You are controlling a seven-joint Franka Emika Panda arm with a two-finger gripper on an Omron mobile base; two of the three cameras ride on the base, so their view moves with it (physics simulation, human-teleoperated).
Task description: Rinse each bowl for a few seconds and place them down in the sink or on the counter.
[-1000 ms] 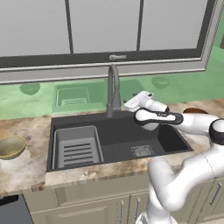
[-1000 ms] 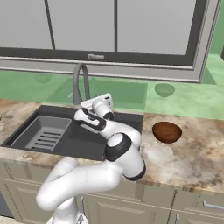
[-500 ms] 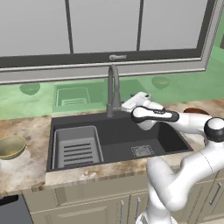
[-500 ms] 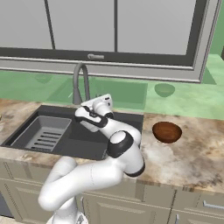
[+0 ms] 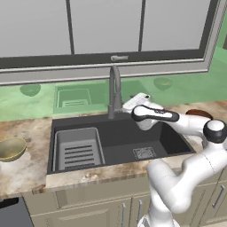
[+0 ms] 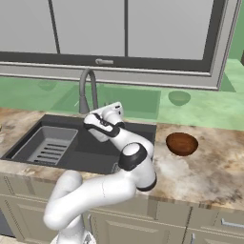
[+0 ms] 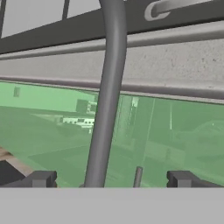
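We see the beige-brown mottled stone counter, the wide dark grey sink, the grey curved faucet, then the white arm's gripper released, empty beside the faucet; olive-gold bowl left, reddish-brown bowl right, both on counter.

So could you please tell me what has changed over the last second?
The tool has crept further toward the faucet behind the sink, jaws open and empty. The olive-gold bowl and the reddish-brown bowl stayed put on the counter.
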